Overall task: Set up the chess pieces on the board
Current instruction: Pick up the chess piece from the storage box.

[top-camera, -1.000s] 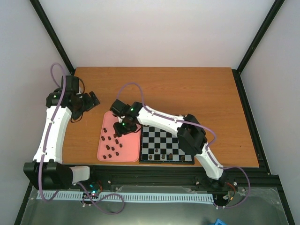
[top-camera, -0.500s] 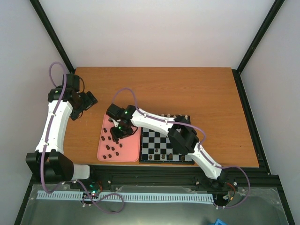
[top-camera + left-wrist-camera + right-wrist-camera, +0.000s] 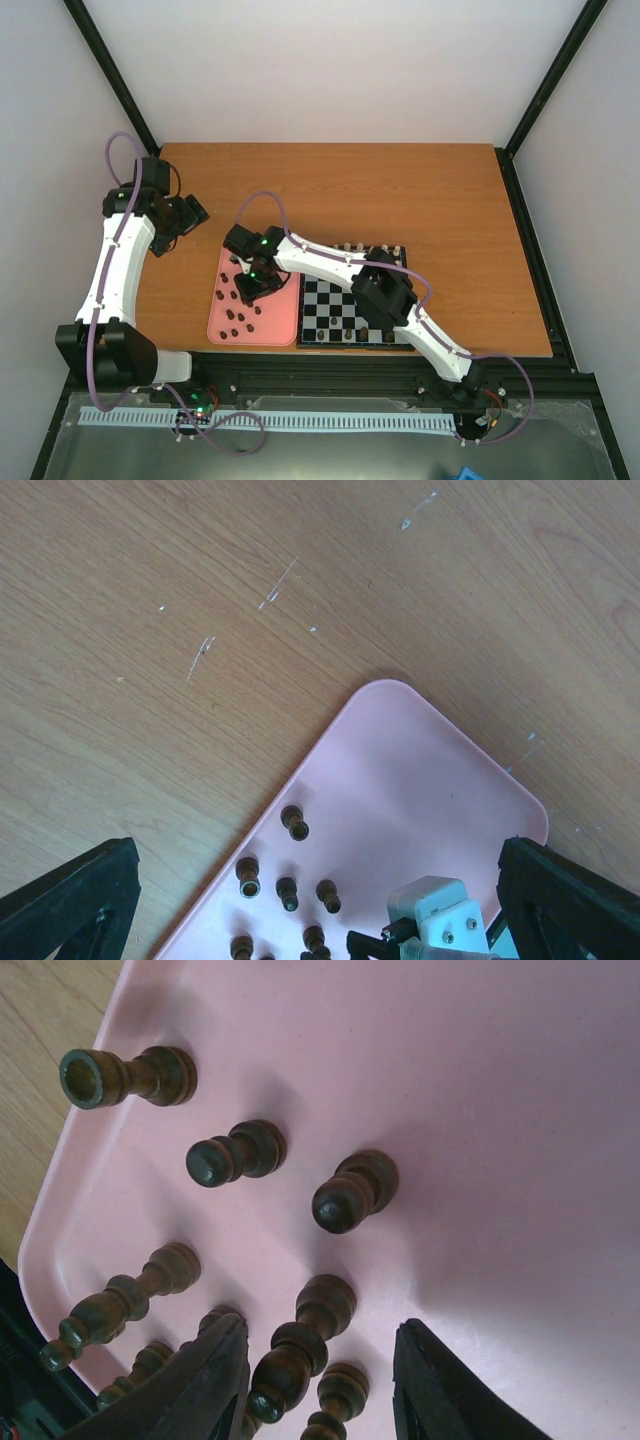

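Right fingers (image 3: 215,1375) spread among the pieces (image 3: 345,1192) on the tray (image 3: 500,1110), one lying between them. The fingertips are cut off at 6 o'clock. Left fingers (image 3: 75,895) gape above the table (image 3: 200,600). At the tray's 3 o'clock, the board (image 3: 330,297) is half hidden by the right arm (image 3: 320,262).

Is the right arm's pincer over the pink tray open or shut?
Open: the right pincer has its fingers apart, a dark chess piece between them.
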You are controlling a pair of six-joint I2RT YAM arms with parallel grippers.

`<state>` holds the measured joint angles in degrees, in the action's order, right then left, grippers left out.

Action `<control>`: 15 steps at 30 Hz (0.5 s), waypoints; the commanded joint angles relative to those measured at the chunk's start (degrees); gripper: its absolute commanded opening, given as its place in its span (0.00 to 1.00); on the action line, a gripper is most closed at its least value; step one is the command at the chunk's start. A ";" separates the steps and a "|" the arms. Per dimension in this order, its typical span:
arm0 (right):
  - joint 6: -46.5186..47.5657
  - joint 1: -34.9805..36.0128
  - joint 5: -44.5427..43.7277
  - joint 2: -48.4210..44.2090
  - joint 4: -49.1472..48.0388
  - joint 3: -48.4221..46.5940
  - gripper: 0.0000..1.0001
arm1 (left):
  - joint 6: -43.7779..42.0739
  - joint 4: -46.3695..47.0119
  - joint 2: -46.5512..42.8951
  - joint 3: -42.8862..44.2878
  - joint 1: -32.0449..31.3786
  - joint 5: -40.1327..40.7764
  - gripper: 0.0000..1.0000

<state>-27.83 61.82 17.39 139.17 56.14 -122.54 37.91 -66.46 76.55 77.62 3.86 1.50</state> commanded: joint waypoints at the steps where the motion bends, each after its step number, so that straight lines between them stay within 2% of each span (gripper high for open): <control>1: 0.20 0.49 0.05 1.56 1.08 -2.17 0.40 | -0.88 0.35 0.04 0.54 0.62 -0.72 1.00; 15: 0.56 0.50 0.07 1.76 2.37 -2.18 0.19 | -1.70 0.89 1.18 0.41 0.97 -1.40 1.00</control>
<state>-27.73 61.91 17.61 139.92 57.45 -123.35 37.30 -66.39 77.52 77.62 4.08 0.67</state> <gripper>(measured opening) 0.219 0.999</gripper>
